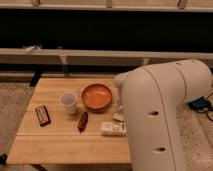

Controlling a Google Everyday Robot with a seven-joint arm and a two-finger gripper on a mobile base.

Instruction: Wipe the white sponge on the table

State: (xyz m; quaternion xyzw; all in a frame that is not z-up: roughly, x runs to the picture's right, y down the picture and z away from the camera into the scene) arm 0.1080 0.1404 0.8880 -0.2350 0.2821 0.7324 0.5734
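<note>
The gripper (119, 106) is down at the table's right side, just beside the orange bowl (97, 96) and mostly hidden by the white arm (160, 115). Its fingers are together. The white sponge (118, 118) lies right under it on the table (55, 142), and whether it is gripped cannot be told.

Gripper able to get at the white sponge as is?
Likely yes: the gripper, shut and mostly hidden behind the arm, sits just above the white sponge; the orange bowl and the printed white piece lie beside it, not across. Contact can't be seen.
</note>
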